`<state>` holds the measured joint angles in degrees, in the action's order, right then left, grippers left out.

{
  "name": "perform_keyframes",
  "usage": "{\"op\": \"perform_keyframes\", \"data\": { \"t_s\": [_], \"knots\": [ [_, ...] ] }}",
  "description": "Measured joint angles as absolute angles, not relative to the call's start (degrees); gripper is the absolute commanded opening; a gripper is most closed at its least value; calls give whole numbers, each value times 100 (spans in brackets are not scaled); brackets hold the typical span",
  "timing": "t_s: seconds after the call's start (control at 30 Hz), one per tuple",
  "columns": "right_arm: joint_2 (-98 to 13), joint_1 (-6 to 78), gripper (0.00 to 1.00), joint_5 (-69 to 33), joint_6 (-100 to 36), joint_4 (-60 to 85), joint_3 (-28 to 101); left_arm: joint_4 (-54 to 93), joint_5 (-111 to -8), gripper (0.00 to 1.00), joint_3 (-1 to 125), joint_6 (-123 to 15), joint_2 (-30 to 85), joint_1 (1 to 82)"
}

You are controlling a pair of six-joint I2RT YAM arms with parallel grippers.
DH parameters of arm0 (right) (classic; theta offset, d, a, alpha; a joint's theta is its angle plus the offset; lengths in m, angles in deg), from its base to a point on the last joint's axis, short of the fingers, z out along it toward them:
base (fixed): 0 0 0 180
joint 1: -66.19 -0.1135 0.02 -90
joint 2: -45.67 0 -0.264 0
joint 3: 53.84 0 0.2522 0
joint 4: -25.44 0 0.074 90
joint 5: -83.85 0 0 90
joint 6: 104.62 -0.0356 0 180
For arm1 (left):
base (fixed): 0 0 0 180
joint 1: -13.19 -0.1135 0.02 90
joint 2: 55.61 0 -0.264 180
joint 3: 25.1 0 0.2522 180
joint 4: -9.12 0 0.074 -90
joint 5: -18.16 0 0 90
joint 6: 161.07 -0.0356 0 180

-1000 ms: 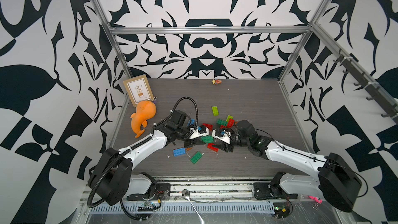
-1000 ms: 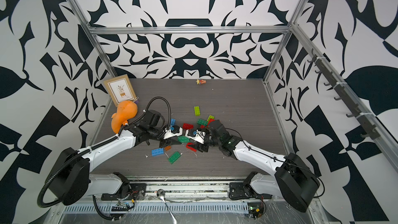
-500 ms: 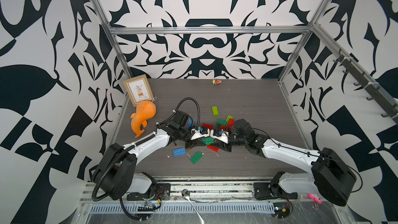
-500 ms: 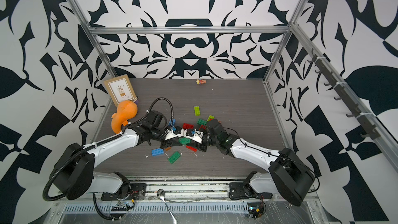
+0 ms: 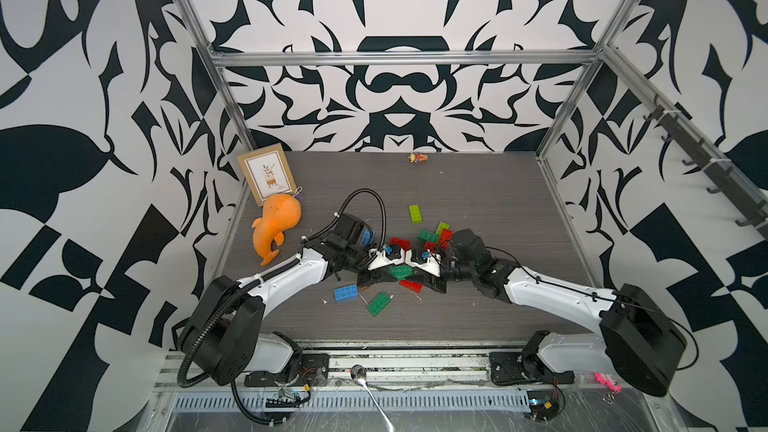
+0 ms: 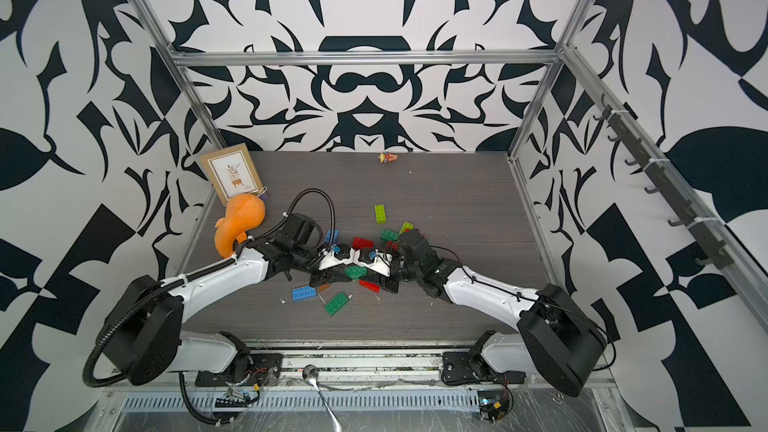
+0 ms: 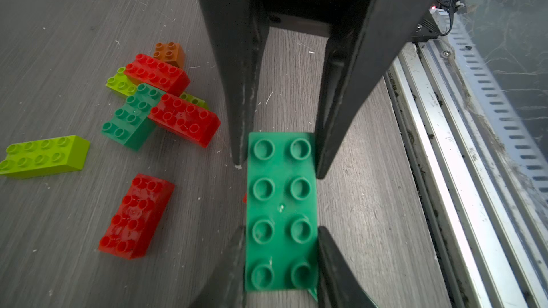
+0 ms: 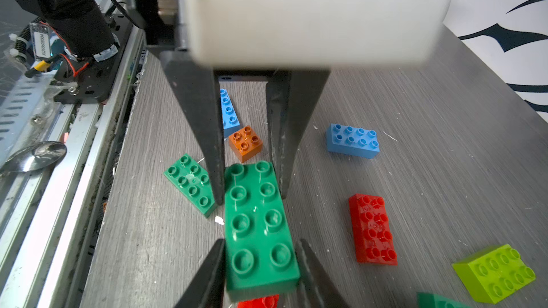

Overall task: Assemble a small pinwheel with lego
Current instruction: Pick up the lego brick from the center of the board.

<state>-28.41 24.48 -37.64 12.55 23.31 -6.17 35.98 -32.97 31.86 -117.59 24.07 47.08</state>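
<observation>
Right wrist view: cable label (image 8: 40, 43), writing too small to read
Left gripper (image 7: 280, 167) and right gripper (image 8: 252, 197) each clamp one end of dark green brick (image 5: 401, 271), 6 o'clock from lime brick (image 5: 414, 214) in a top view

Walls (image 5: 395, 89): bold black swirls on white. Worktop (image 5: 498, 209): grey wood grain. Bricks noted: dark green brick (image 7: 281, 202), red brick (image 7: 136, 217), lime brick (image 7: 44, 155), blue brick (image 8: 353, 142), small orange brick (image 8: 245, 143). Plush toy (image 5: 276, 226) at worktop's left edge: orange. Framed card (image 5: 268, 174): tan border, white centre.
</observation>
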Motion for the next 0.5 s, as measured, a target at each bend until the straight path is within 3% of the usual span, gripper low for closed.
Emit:
{"op": "perform_keyframes", "data": {
  "t_s": [0.5],
  "knots": [
    [-2824,2448,42,-3737,1251,2334,-617,3568,-3299,30,3186,-11711,2407,4708]
  ]
}}
